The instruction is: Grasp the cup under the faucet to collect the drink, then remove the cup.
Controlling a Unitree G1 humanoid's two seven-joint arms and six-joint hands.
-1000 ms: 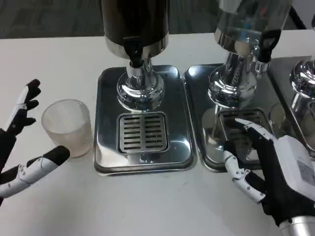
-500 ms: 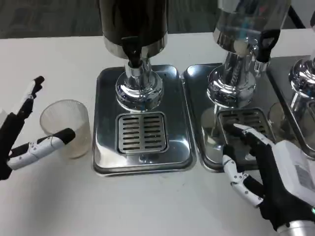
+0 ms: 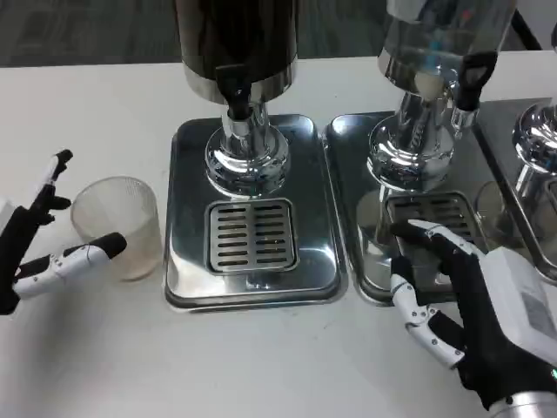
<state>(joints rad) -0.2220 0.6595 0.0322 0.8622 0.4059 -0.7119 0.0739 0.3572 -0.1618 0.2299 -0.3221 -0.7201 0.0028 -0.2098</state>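
A clear plastic cup (image 3: 117,225) stands upright on the white table, left of the steel drip tray (image 3: 252,279). It is not under the dark dispenser's faucet (image 3: 235,97), which hangs above the slotted grate (image 3: 252,235). My left hand (image 3: 42,244) is open around the cup's left side, one finger reaching toward its near wall and others raised behind; I cannot tell whether it touches. My right hand (image 3: 470,305) lies open at the lower right, its fingers over the front edge of the second tray (image 3: 348,218).
A second dispenser (image 3: 426,104) with a clear tank stands on the right tray, and a third chrome base (image 3: 535,148) sits at the far right edge. Bare white table lies in front of the trays and around the cup.
My left hand has drawn in close to the cup from the left and lower side. The right hand has shifted slightly left. The cup stays in place.
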